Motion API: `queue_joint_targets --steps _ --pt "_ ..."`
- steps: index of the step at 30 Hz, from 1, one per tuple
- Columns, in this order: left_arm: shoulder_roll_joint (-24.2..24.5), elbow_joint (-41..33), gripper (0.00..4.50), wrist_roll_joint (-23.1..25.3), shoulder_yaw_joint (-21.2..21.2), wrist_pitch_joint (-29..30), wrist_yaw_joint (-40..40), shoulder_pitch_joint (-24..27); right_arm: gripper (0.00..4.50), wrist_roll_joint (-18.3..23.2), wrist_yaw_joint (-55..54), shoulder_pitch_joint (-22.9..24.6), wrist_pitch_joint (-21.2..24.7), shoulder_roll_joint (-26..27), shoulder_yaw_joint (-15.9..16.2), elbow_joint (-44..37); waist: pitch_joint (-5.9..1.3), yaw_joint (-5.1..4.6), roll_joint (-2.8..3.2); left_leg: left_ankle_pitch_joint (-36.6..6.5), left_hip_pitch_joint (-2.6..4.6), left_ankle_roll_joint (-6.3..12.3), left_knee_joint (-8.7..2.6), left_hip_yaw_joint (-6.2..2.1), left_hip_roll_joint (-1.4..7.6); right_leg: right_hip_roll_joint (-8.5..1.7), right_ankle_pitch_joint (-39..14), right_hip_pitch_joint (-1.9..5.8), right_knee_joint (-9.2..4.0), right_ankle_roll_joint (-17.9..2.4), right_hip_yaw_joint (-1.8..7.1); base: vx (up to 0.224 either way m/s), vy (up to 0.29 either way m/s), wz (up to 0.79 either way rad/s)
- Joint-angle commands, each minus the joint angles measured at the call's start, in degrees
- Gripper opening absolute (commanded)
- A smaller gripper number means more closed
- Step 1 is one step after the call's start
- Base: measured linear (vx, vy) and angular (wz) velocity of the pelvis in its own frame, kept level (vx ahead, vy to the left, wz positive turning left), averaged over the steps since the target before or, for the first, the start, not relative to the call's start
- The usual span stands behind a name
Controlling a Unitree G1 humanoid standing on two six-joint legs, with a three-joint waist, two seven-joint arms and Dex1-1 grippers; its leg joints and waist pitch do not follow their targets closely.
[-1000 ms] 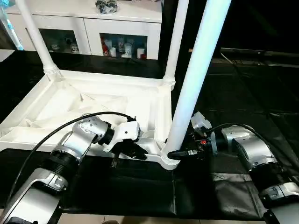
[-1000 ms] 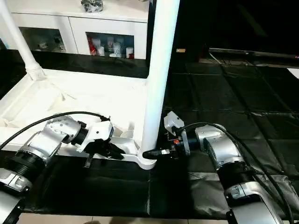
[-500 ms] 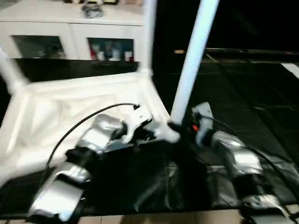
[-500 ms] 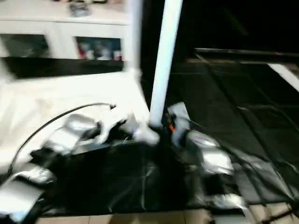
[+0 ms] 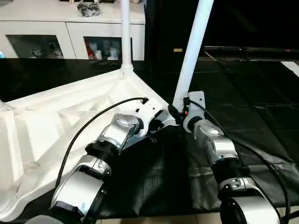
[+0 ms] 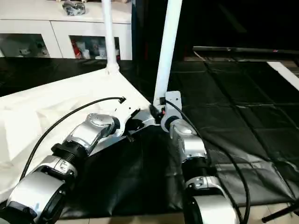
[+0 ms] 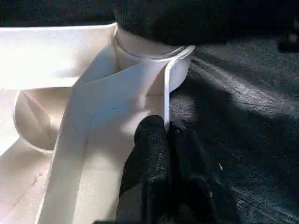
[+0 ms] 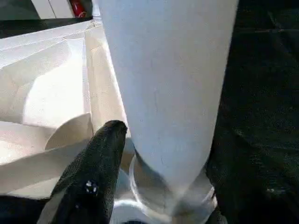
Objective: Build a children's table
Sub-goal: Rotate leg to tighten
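- Left gripper [image 7: 169, 140] fingers pressed together, pinching the thin upright rim wall of the tabletop [image 5: 60, 116] just short of the near corner socket [image 7: 149, 56]; one finger on each face of the rim.
- Right gripper [image 8: 163, 154] fingers spread, straddling the base of the near leg [image 5: 192, 51]; one black finger [image 8: 100, 158] sits on the tabletop side of the tube, the other is mostly hidden behind the tube. Cannot tell if they press the leg or just flank it.
- Both silver forearms run in from the near edge and meet at that corner, left arm over the tabletop, right arm over the black mat [image 5: 243, 98].
- Table lies upside down, ribbed underside up, on the black mat; near leg stands upright in the corner socket, rising out of frame.
- Second leg [image 5: 125, 32] stands upright in the far corner socket, beyond the grippers.
- Tabletop stretches away to the robot's left.
- Behind it: white cabinet [image 5: 70, 28] with glass doors, small coloured items inside, a dark object on top.
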Motion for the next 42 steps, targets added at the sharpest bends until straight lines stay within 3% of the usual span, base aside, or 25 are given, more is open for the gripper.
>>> queue_joint_targets --steps 1,5,8,12,18,21,28,34,42 --pt "-0.8 -0.2 0.00 0.0 -1.0 -1.7 -0.2 -1.0 3.20 0.9 3.9 1.5 1.2 3.3 4.6 1.2 -3.59 0.37 0.46 -9.5 -0.18 2.70 -3.85 -0.48 1.35 -3.46 -9.8 3.31 -3.95 -12.0 2.96 0.000 0.000 0.00" --pt "0.9 0.4 0.00 0.1 -1.2 -3.1 -1.7 -0.7 3.56 0.6 6.3 2.8 0.0 1.6 5.3 -0.1 -3.29 0.41 0.32 -11.1 -0.04 2.49 -4.06 -0.44 1.44 -3.54 -13.2 3.19 -4.37 -11.5 2.97 0.000 0.000 0.00" --pt "4.4 -1.3 0.00 1.1 -2.8 -5.5 -6.7 1.3 3.88 1.2 13.8 6.3 -0.9 -2.7 6.9 -5.2 -3.27 0.51 0.01 -11.0 -0.25 3.02 -4.13 -0.51 1.52 -3.52 -13.3 3.44 -4.36 -10.8 2.97 0.000 0.000 0.00" --pt "8.2 -4.7 0.00 0.8 -4.6 -8.8 -14.9 4.4 4.12 2.9 25.3 9.3 -1.7 -10.2 7.3 -10.4 -3.22 0.49 0.11 -10.6 -0.30 3.96 -4.00 -0.40 1.69 -3.59 -12.5 3.45 -4.23 -11.7 3.07 0.000 0.000 0.00" --pt "11.2 -6.1 0.00 0.1 -6.8 -12.7 -23.0 6.3 4.47 3.6 39.5 10.1 -4.0 -18.9 9.6 -11.9 -3.20 1.31 0.26 -11.7 0.36 3.82 -3.95 -0.22 1.97 -3.56 -12.3 3.02 -4.17 -12.7 3.16 0.000 0.000 0.00" --pt "13.8 -8.4 0.00 -1.2 -8.7 -16.7 -31.1 7.6 4.47 5.9 48.4 9.5 -3.3 -22.6 10.3 -12.8 -3.28 1.96 0.03 -10.8 0.04 4.38 -3.89 -0.25 2.08 -3.61 -10.8 3.39 -3.75 -13.4 3.07 0.000 0.000 0.00" --pt "16.4 -10.1 0.00 -1.3 -10.6 -18.5 -38.6 7.9 4.47 7.1 57.7 7.6 -3.3 -24.8 12.5 -10.8 -3.13 2.87 0.04 -11.5 0.36 3.52 -3.92 0.05 2.38 -3.67 -13.4 2.86 -3.82 -13.1 3.07 0.000 0.000 0.00" --pt "18.9 -12.5 0.00 -1.3 -12.9 -21.3 -44.8 8.2 3.93 6.3 64.5 5.3 -4.1 -24.5 16.4 -7.5 -3.31 3.22 -0.19 -10.4 0.30 3.09 -3.82 0.09 2.42 -3.69 -11.7 2.90 -3.36 -13.3 3.13 0.000 0.000 0.00" --pt "19.7 -14.5 0.00 -1.5 -12.9 -21.0 -46.3 8.8 3.37 6.1 67.1 5.2 -4.4 -24.8 17.5 -7.0 -3.32 3.53 -0.27 -9.9 0.29 2.91 -3.79 0.14 2.42 -3.73 -12.0 2.92 -3.23 -13.1 3.14 0.000 0.000 0.00"
